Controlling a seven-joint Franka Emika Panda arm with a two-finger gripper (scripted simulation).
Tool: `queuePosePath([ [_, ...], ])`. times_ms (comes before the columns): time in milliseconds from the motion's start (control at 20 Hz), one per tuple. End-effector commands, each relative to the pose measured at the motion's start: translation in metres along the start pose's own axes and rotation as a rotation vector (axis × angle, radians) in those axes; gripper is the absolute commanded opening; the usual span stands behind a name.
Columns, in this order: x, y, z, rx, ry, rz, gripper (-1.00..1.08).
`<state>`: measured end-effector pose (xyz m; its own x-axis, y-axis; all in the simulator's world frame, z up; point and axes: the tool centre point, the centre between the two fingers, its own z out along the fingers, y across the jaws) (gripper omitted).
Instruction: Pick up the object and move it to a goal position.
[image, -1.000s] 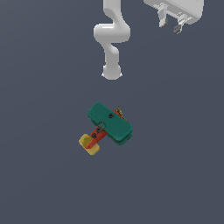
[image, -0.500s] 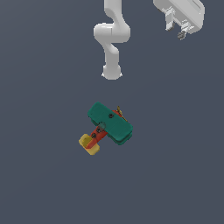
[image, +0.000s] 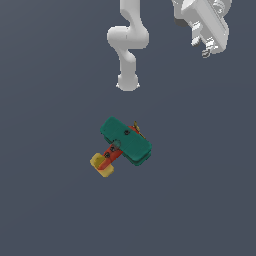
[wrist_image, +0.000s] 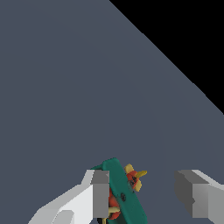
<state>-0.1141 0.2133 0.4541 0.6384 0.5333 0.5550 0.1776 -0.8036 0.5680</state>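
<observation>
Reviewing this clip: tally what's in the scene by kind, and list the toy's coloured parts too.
Robot arms: 1, with its gripper open and away from the toy
Toys: 1, the object
Teal-green slabs: 2
Red-orange stems: 1
Yellow end blocks: 1
Total: 2 things, 4 coloured toy parts

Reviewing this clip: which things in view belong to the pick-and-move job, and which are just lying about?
Belongs to the job:
- the toy-like object, teal slabs with red-orange stem and yellow end block, lying on the floor
- the gripper, open, raised well away from the object

Just lying about:
- nothing else visible apart from the grey floor
</observation>
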Motion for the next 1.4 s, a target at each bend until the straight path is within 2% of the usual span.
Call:
queuePosePath([
  [0,-0.004,-0.006,0.006,-0.029,0.003,-0.026,0.28],
  [650,-0.036,-0.03,0.055,-0.179,-0.017,-0.166,0.28],
  [1350,-0.097,-0.034,0.123,-0.335,-0.089,-0.326,0.28],
])
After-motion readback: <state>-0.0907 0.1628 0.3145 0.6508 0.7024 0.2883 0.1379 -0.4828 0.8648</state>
